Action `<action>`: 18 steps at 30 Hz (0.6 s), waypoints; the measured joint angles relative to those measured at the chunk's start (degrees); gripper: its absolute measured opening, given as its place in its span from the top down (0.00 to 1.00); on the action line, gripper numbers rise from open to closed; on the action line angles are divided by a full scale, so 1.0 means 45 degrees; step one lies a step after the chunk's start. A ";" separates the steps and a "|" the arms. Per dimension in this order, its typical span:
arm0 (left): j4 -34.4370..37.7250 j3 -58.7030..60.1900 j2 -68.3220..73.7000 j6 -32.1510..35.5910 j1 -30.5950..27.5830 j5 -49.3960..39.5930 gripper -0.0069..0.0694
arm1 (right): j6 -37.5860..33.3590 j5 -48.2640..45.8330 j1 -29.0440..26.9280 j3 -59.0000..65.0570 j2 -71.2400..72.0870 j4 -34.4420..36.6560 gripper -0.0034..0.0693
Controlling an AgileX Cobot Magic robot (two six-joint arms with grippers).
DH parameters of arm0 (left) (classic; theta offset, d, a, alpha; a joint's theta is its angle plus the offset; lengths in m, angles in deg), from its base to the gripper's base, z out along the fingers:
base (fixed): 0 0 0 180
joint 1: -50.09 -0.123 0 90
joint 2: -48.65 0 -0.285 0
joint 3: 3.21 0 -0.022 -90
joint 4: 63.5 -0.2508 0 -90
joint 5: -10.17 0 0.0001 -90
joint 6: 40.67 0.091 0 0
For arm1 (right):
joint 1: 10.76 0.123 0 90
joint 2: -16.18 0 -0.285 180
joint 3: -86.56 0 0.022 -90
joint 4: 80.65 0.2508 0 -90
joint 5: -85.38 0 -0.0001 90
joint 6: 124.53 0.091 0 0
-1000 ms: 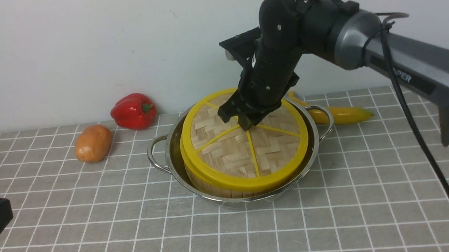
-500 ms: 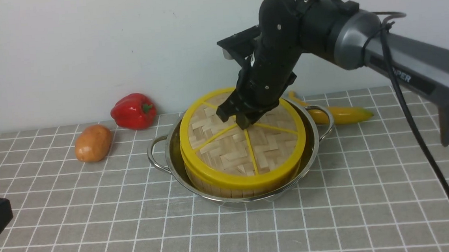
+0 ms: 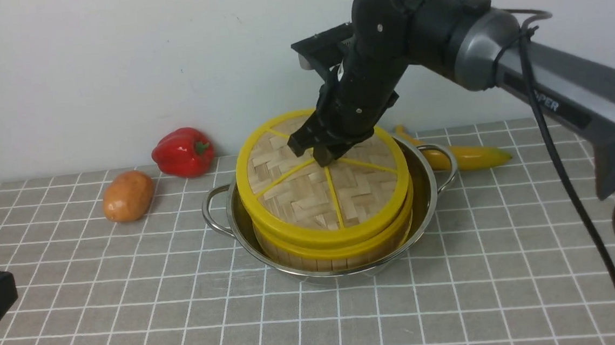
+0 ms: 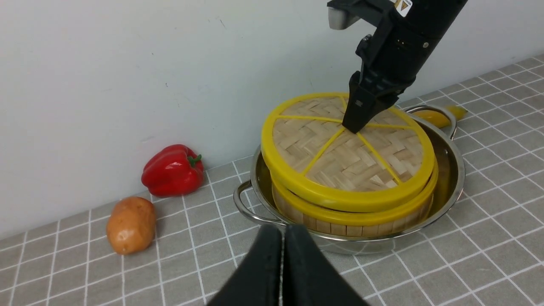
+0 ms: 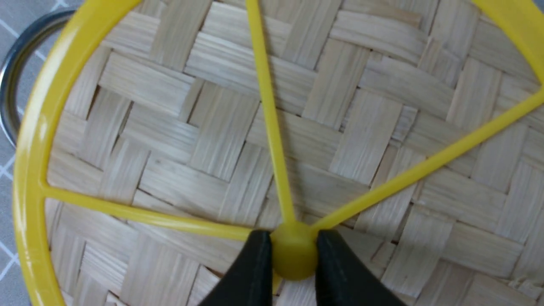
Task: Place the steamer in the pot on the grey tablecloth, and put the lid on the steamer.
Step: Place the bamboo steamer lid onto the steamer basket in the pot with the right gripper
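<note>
Since a second ago the lid [image 3: 322, 193] has slid left and lifted, its yellow rim now offset above that of the steamer [image 3: 313, 260]. Our right gripper [image 3: 322, 159] is clamped on the hub (five spokes meet there). We count one shiny steel pot [image 3: 428, 185] holding the slatted steamer on the grey checked tablecloth [image 3: 132, 293], one pepper [image 3: 182, 152], one potato [image 3: 127, 196], one banana [image 3: 469, 156]. Our left gripper [image 4: 282, 259] is pressed together.

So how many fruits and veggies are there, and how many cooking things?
Fruits and veggies: 3 (pepper, potato, banana)
Cooking things: 3 (pot, steamer, lid)
Total: 6
</note>
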 joint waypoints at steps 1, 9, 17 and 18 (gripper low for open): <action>0.0000 0.0000 0.0000 0.0000 0.0000 0.0000 0.91 | 0.0000 0.0026 0.0000 -0.0028 -0.0039 0.0017 0.75; 0.0000 0.0000 0.0000 0.0000 0.0000 0.0000 0.91 | 0.0000 0.0027 0.0000 -0.0042 -0.0069 0.0038 0.75; 0.0000 0.0000 0.0000 0.0000 0.0000 0.0000 0.91 | 0.0163 -0.0080 0.0000 -0.0055 -0.0316 -0.0242 0.75; 0.0000 0.0000 0.0000 0.0000 0.0000 0.0000 0.91 | 0.0212 -0.0115 0.0000 -0.0055 -0.0417 -0.0265 0.75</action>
